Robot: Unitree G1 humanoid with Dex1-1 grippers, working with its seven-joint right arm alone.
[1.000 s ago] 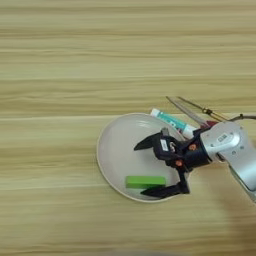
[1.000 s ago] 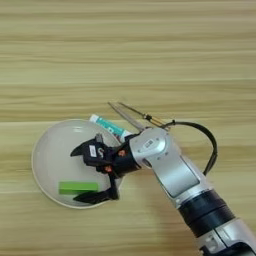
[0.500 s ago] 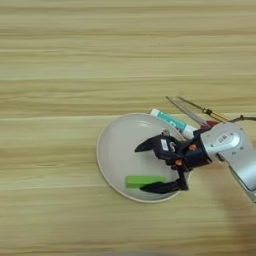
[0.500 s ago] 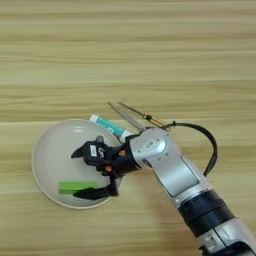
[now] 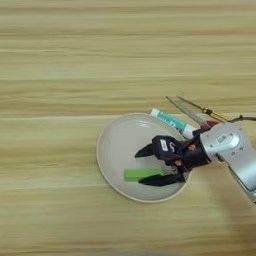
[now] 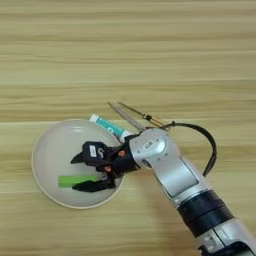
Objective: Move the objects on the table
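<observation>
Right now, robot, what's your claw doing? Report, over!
Right gripper open over the plate. Green block lies in the plate, beside the lower finger, not gripped. Tube and screwdriver lie just behind.

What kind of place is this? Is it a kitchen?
Probably not a kitchen; it looks more like a robot practice bench. A bare wooden table holds only a plate with a green block in it, a small tube and thin tools, with the gripper over the plate.

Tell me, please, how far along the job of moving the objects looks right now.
Done: the green block lies in the plate. In hand: nothing; the open gripper sits over the plate beside the block. Left: the screwdriver and white-and-teal tube lie outside it.
</observation>
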